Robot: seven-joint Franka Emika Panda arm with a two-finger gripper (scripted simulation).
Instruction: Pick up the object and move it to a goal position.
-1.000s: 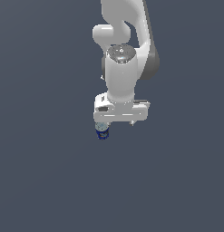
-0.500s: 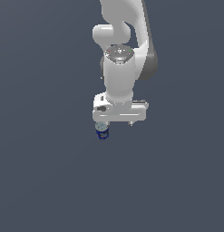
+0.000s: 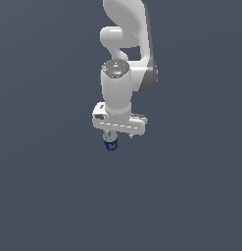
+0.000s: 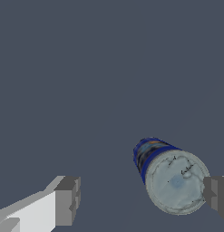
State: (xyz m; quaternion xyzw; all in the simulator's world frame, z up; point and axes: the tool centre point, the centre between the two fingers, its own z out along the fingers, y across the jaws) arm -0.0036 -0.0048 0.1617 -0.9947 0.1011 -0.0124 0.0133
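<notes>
The gripper [image 4: 140, 199] is seen with its jaws spread wide, nothing clamped. The dark-blue cup [image 4: 170, 174], silvery lid facing the wrist camera, sits between the fingers [image 4: 68, 200], right up against one and well apart from the other. Beyond it, only the plain grey tabletop [image 4: 86, 68] is seen.

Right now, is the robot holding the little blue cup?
No. The gripper is open; one finger sits beside the cup's silvery lid rim, the other stands well apart.
</notes>
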